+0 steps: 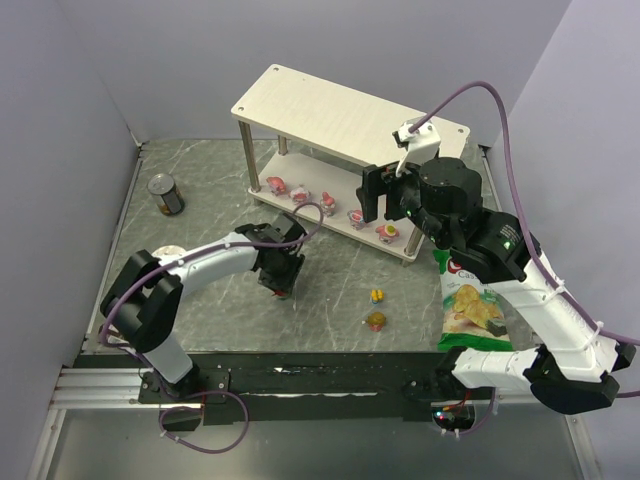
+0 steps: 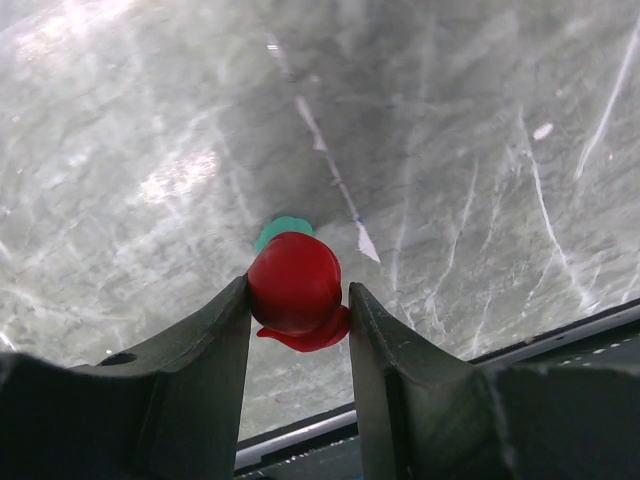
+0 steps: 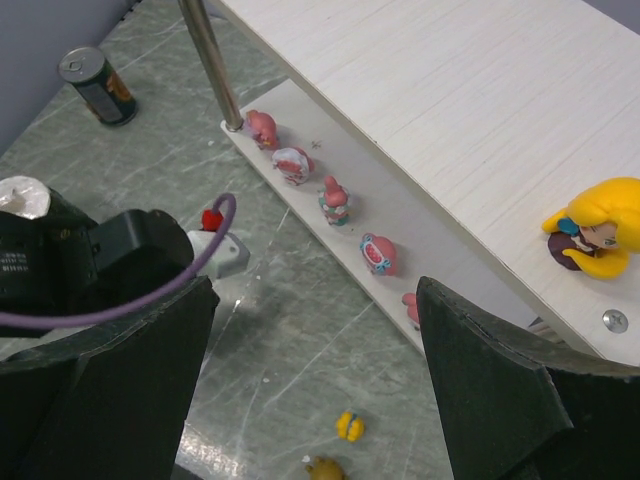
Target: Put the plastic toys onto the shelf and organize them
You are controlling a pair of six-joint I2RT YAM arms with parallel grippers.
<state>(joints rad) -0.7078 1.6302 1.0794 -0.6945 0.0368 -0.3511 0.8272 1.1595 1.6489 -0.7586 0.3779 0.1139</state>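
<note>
My left gripper [image 2: 298, 302] is shut on a red toy [image 2: 295, 290] with a green base, held just above the grey table. From above, this gripper [image 1: 280, 282] sits left of centre, in front of the shelf [image 1: 330, 105]. Several pink-and-white toys [image 3: 336, 199] stand in a row on the lower board [image 3: 420, 215]. A yellow-haired toy [image 3: 595, 235] lies on the top board [image 3: 450, 90]. My right gripper [image 3: 315, 300] hangs open and empty over the shelf's right end. On the table lie an orange-yellow toy [image 1: 376, 296] and a brown toy [image 1: 376, 321].
A dark can [image 1: 166, 195] stands at the left of the table, and a second can's silver top [image 1: 168, 252] shows by the left arm. A green chips bag [image 1: 470, 305] lies right of the loose toys. Grey walls close in both sides.
</note>
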